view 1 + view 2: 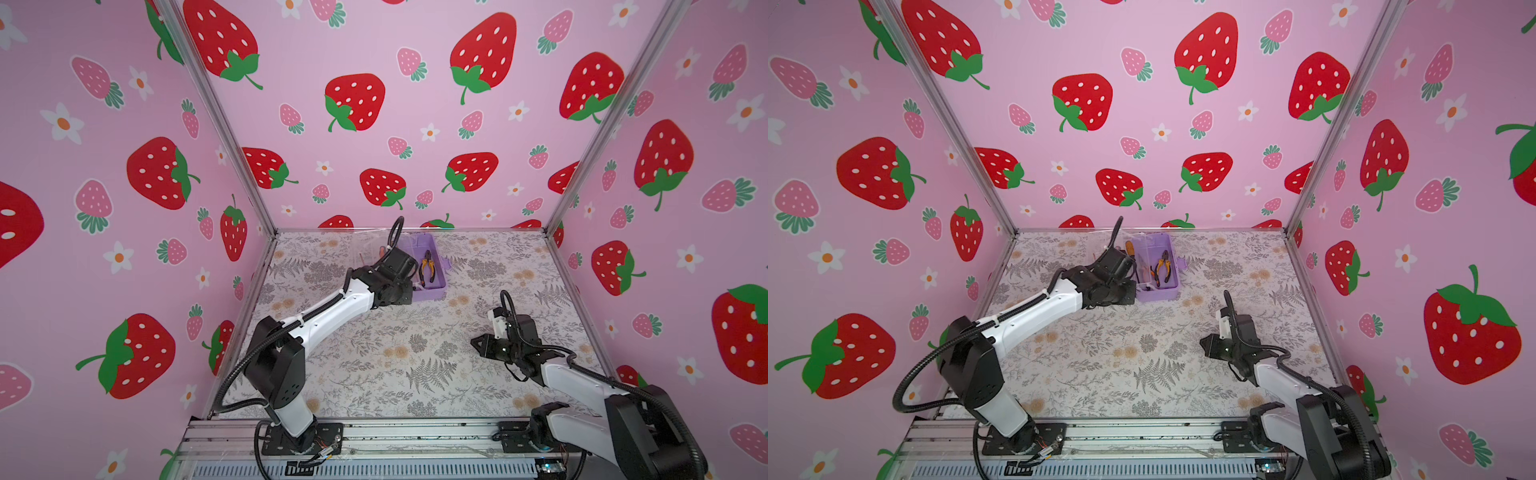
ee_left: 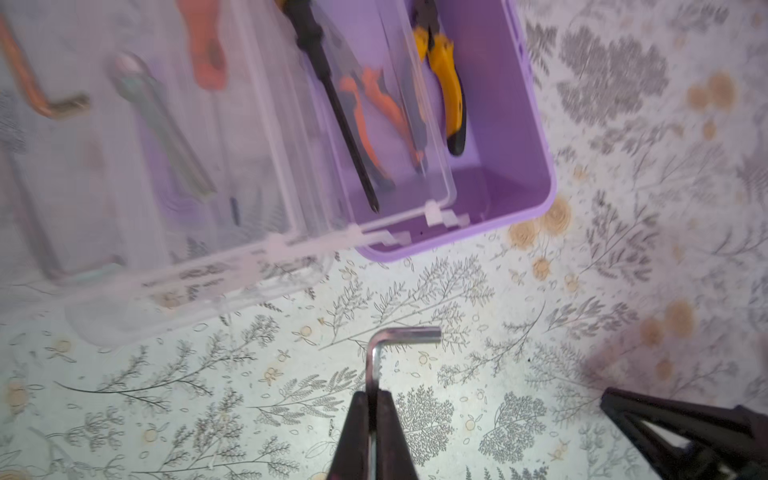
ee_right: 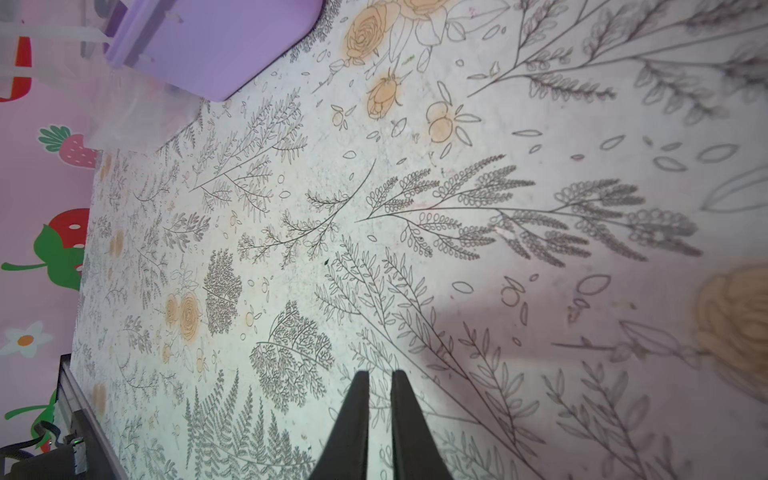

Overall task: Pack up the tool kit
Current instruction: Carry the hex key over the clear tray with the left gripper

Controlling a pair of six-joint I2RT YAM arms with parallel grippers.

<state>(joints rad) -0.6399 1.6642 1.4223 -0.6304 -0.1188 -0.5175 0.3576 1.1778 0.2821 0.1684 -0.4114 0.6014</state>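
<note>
At the far side of the table, near twelve o'clock in both top views, sits the box [image 1: 428, 294] [image 1: 1158, 294] I am packing: small, rectangular, lilac plastic, with rounded corners and a thin lip round the rim. Its clear lid [image 2: 174, 232] is swung open and lies off toward its nine o'clock side. A clear tray [image 2: 419, 137] sits inside the box. A black screwdriver [image 2: 328, 95] and orange-handled pliers [image 2: 374, 108] show in it, and beside the tray yellow-handled pliers [image 1: 428, 266] [image 1: 1163, 266] rest on the lilac floor. More tools show at the lid, blurred: a copper-coloured bent key [image 2: 41, 91], a silvery one [image 2: 162, 129] and an orange handle [image 2: 208, 50]; I cannot tell whether they lie on the lid or under it. My left gripper [image 2: 372, 399] is at about seven o'clock from the box, just off its near short wall, clenched on the long leg of a silver hex key [image 2: 376, 353]. The key's short leg bends off sideways past the fingertips. I cannot tell whether the key touches the table [image 1: 374, 365]. My right gripper [image 3: 380, 374] [image 1: 478, 345] hangs over the flowered table at about four o'clock, well apart from the box. It is all but closed on nothing, with only a thin slit between its fingers.
</note>
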